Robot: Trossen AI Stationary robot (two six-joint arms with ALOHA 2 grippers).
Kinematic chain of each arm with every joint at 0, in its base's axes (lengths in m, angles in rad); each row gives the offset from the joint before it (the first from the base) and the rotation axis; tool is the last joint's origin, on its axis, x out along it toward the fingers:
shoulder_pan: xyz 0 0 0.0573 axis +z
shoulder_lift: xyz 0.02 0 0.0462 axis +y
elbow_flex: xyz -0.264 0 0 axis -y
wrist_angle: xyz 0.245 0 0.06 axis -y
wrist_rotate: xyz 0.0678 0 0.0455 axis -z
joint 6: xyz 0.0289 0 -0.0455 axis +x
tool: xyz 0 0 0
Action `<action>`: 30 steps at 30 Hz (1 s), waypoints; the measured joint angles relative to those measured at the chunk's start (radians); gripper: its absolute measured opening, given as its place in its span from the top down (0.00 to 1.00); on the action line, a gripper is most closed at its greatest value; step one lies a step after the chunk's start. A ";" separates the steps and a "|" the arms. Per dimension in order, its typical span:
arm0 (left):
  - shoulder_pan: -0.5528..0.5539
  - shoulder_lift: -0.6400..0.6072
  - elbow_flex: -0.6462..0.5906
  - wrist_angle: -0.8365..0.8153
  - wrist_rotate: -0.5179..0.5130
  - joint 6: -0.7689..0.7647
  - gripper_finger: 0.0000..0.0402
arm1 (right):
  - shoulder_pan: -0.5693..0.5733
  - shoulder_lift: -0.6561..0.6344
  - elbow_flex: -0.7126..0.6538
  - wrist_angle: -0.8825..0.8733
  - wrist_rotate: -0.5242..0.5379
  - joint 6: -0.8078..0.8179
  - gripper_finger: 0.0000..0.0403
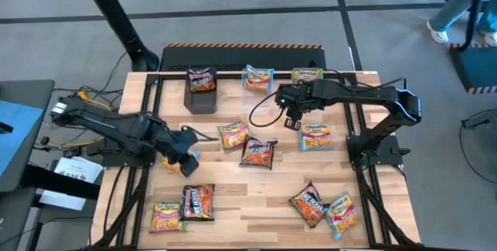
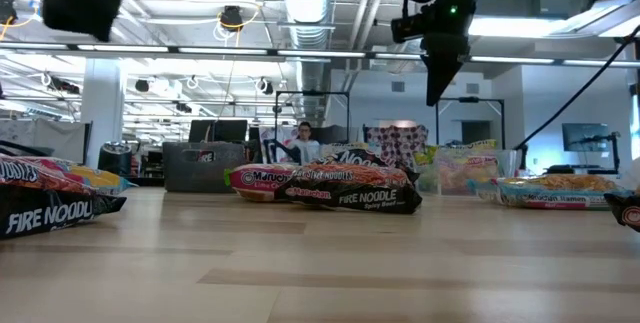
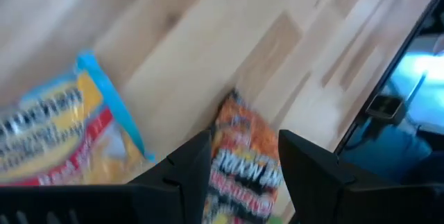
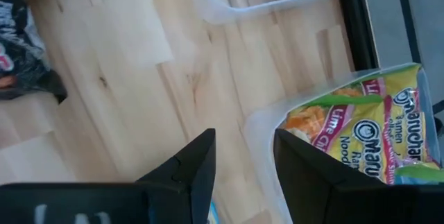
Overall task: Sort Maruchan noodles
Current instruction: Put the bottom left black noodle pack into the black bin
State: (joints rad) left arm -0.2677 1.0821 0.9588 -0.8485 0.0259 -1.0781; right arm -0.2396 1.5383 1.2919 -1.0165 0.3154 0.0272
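Note:
Several Maruchan noodle packets lie flat on the wooden table [image 1: 256, 185]. My left gripper [image 1: 186, 146] hovers open at the table's left, above a blue-edged packet [image 3: 62, 134]; a dark packet [image 3: 246, 161] shows beyond the gap between its fingers. My right gripper [image 1: 291, 119] hangs open over bare wood at the far middle, beside a clear tub holding a green-edged packet [image 4: 368, 134]. Other packets: a yellow one [image 1: 233, 134] and a dark one [image 1: 258, 152] at the centre, and one [image 1: 316, 136] right of them. Neither gripper holds anything.
A black box [image 1: 200, 99] at the far edge carries a dark packet [image 1: 202, 80]. Next to it stands a second clear tub with a blue-edged packet [image 1: 258, 78]. More packets lie near the front edge, left [image 1: 182, 208] and right [image 1: 322, 206]. A person [image 1: 466, 10] stands beyond the table's far right.

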 joint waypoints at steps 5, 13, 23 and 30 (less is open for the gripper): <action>-0.062 0.085 0.000 0.008 0.061 -0.092 0.61 | 0.026 0.000 0.000 -0.001 -0.002 0.001 0.58; -0.147 0.216 0.000 0.132 0.083 -0.185 0.61 | 0.053 0.000 0.000 -0.001 -0.003 0.002 0.58; -0.219 0.377 0.000 0.238 0.095 -0.227 0.61 | 0.084 0.000 0.000 0.000 -0.003 0.004 0.58; -0.258 0.447 0.000 0.299 0.104 -0.255 0.61 | 0.091 0.000 0.000 0.000 -0.003 0.034 0.58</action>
State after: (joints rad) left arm -0.5259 1.5295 0.9588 -0.5491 0.1304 -1.3331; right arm -0.1490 1.5387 1.2919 -1.0168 0.3122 0.0612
